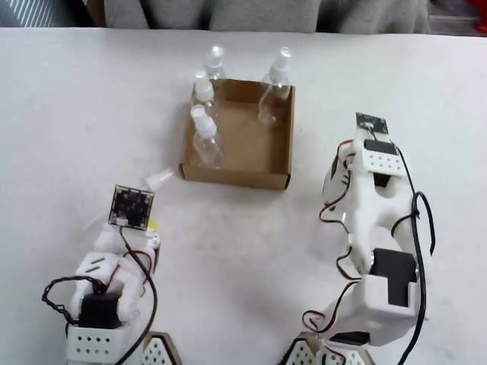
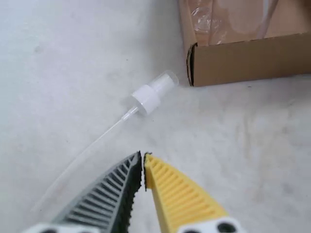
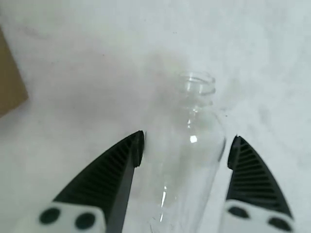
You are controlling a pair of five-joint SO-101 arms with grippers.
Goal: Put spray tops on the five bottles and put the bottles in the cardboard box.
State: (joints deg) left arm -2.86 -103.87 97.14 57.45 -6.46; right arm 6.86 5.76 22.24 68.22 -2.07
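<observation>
The right jaws stand wide open, 1 black finger (image 3: 121, 165) on each side of a clear bottle (image 3: 197, 121) whose open neck has no top. The fingers flank the bottle's body closely, but I cannot tell whether either touches it. The bottle appears to lie on the white tabletop (image 1: 76, 114), neck pointing away from the jaws.

The left jaws are closed tip to tip, 1 grey finger and 1 yellow, with nothing between them. Just ahead of them on the tabletop lies a loose spray top (image 2: 148, 97). Its thin tube trails back past the jaws, and its head is near a corner of the cardboard box (image 1: 236, 176) but apart from it.

4 capped bottles stand upright at the box. 1 is inside on the left (image 1: 205, 141) and 1 inside at the far right corner (image 1: 274, 95). 2 more are at the far left corner (image 1: 204, 90) – whether the farthest (image 1: 215, 61) is inside the box or behind it, I cannot tell.
</observation>
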